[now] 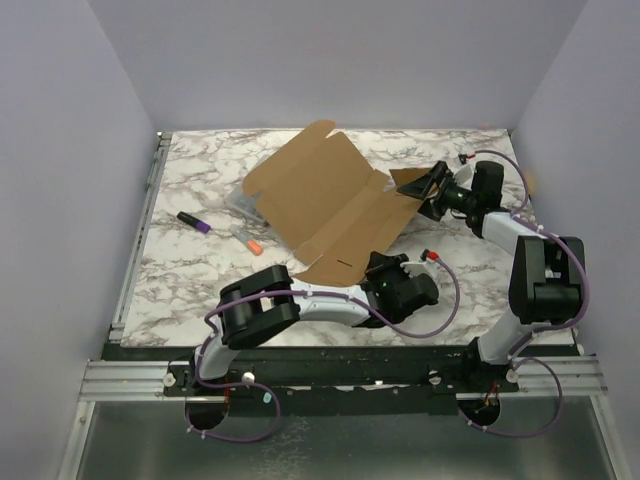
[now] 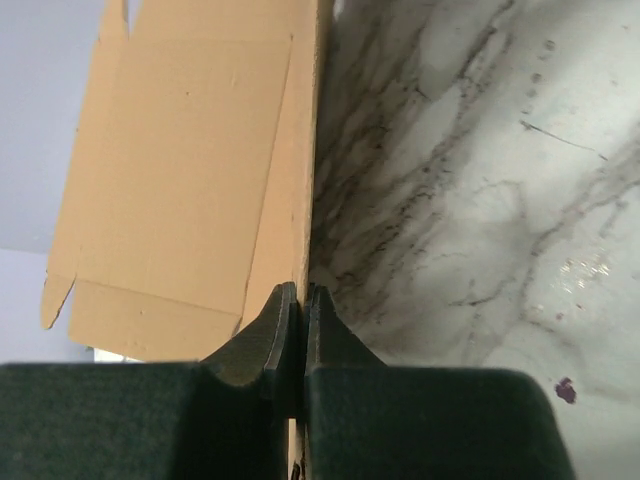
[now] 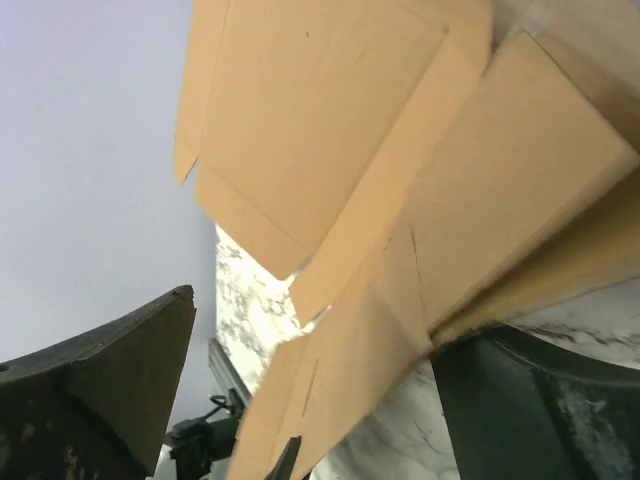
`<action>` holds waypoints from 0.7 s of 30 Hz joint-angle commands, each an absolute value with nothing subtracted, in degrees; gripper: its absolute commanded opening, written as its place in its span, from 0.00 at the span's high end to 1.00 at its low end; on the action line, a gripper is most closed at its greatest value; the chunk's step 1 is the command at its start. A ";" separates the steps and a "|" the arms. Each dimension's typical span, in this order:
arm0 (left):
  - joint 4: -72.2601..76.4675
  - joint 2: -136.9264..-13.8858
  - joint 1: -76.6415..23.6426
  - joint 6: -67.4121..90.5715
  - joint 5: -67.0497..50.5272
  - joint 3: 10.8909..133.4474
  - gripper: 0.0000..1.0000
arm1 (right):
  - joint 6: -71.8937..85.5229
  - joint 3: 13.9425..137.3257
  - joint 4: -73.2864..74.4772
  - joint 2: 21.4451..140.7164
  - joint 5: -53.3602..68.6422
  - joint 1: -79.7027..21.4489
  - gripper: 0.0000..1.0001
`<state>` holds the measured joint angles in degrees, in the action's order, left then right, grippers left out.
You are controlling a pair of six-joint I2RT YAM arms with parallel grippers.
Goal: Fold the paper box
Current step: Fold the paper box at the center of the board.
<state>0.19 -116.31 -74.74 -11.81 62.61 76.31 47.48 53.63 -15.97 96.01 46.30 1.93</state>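
Observation:
The paper box (image 1: 325, 200) is a brown cardboard sheet with flaps and slits, lying partly raised in the middle of the marble table. My left gripper (image 1: 378, 268) is at the sheet's near edge. In the left wrist view its fingers (image 2: 301, 300) are shut on the thin edge of the cardboard (image 2: 190, 170). My right gripper (image 1: 425, 190) is at the sheet's right flap. In the right wrist view it (image 3: 320, 330) stands wide open, with the cardboard (image 3: 400, 200) passing between the fingers and resting on the right finger (image 3: 520, 400).
A purple marker (image 1: 194, 222) and an orange-capped marker (image 1: 247, 240) lie left of the sheet. A clear plastic case (image 1: 238, 200) pokes out from under the sheet's left side. A metal rail (image 1: 150, 190) runs along the table's left edge.

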 commanded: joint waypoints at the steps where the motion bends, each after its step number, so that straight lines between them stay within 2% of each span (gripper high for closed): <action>1: -0.18 -116.41 -75.65 -7.46 55.22 73.34 1.00 | 36.80 54.25 -4.65 96.92 48.40 4.56 0.00; 6: -0.18 -114.96 -75.72 -3.33 49.21 69.02 1.00 | 26.43 48.98 2.18 91.93 45.90 12.81 0.00; 11: -0.78 -111.37 -75.63 -0.30 39.98 66.88 0.38 | 17.10 49.55 5.24 86.92 42.34 19.09 0.00; 12: -1.78 -110.30 -75.44 1.51 37.88 67.09 0.30 | 15.44 49.75 5.08 86.10 41.58 19.54 0.00; 13: -2.80 -108.98 -75.01 2.64 34.85 67.44 0.26 | 14.63 49.75 4.52 85.38 41.54 19.93 0.00; 17: -5.81 -102.80 -71.79 6.82 23.70 67.74 0.21 | 7.42 51.22 4.10 83.20 46.20 20.13 0.00; 21: -5.79 -96.83 -62.39 12.33 5.25 65.51 0.21 | -12.98 53.78 9.56 80.90 58.60 20.21 0.00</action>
<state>-4.62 -103.46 -71.18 4.19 27.49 66.98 7.90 50.78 4.10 83.70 47.13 20.08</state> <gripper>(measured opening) 0.791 0.998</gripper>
